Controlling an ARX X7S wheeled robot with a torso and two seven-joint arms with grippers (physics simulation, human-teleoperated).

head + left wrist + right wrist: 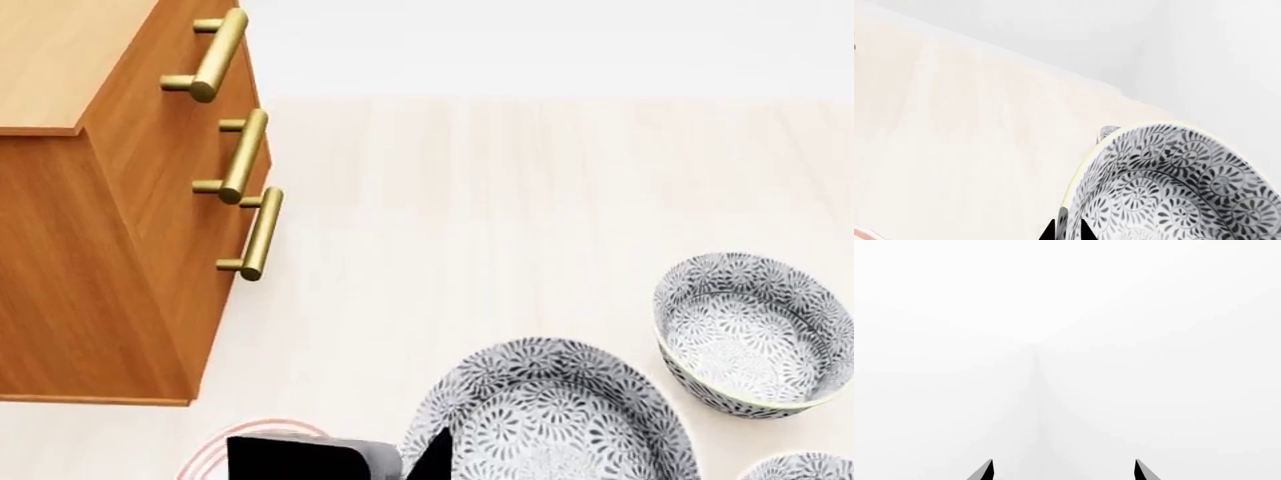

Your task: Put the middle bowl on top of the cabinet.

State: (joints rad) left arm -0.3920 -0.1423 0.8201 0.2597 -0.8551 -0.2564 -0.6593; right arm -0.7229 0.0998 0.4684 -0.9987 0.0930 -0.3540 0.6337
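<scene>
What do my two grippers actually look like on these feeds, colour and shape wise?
Little shows. The left gripper has matte black, sharply pointed fingertips; in the head view a flat black block with a grey part beside it sits behind them. The right gripper shows two black, tapering fingertips with a grey facet. No cables, markings or arm links are visible.

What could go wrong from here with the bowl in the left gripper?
The left gripper pinches the bowl only at its rim, so it could tilt or slip during the lift. The cabinet top sits high and to the side; the bowl might clip its edge or the handles. Another bowl lies close by.
</scene>
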